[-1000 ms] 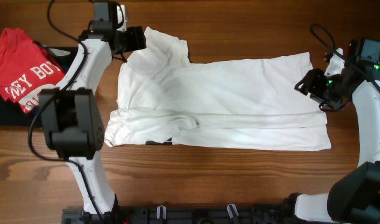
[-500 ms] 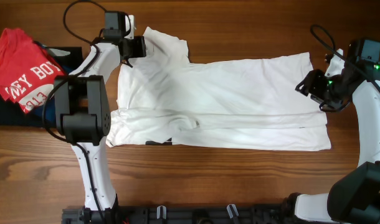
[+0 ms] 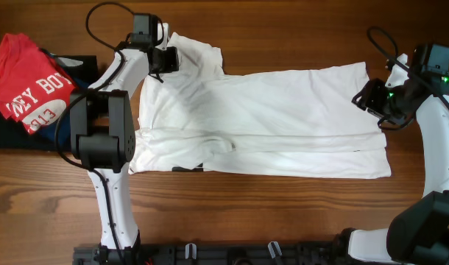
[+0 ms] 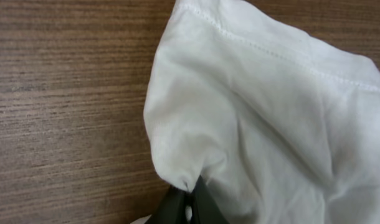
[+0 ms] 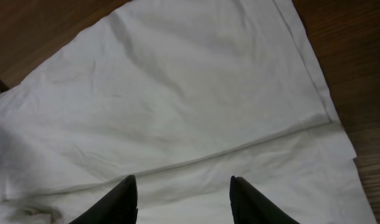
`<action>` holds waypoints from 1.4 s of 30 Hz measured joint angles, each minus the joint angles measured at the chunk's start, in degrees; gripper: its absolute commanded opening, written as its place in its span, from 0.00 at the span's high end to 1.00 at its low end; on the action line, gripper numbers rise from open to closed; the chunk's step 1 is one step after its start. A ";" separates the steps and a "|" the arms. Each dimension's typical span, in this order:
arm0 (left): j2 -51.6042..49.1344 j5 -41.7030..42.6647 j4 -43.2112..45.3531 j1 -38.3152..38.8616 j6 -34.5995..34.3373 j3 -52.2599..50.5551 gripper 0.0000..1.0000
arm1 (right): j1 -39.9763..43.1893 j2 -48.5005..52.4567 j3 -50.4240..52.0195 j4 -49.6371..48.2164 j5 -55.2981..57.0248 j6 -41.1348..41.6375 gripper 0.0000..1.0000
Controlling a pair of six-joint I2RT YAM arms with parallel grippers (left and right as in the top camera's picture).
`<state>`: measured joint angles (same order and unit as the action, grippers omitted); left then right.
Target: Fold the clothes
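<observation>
t-shirt [image 3: 283,118] spread, sleeve [image 4: 202,118] pinched in left hand [image 4: 189,198]

Black print [image 3: 186,168] mostly under T-shirt [image 3: 269,110] fold

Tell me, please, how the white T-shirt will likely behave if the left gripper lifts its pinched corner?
The white T-shirt will probably be floppy: fabric bunches into a soft peak where the left gripper pinches it. It looks thin and light, so it should drape and trail, likely dragging its folded layers out of line.
</observation>
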<state>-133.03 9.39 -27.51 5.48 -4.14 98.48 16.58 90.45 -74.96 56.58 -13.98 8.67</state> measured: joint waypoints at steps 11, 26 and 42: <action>3.02 0.87 -13.55 0.00 -7.28 -0.74 0.96 | 0.00 10.51 -0.04 -21.22 4.87 -0.48 0.22; 3.78 4.04 -21.66 0.00 -10.82 -0.87 0.96 | 0.00 29.81 -0.09 -47.91 8.24 1.16 0.36; 3.98 4.04 -21.92 0.00 -10.86 -0.87 0.96 | 0.00 31.43 -0.09 -54.10 8.61 4.15 0.96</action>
<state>-129.05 13.43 -49.43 5.48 -15.00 97.60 16.58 121.89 -75.05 2.48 -5.37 12.82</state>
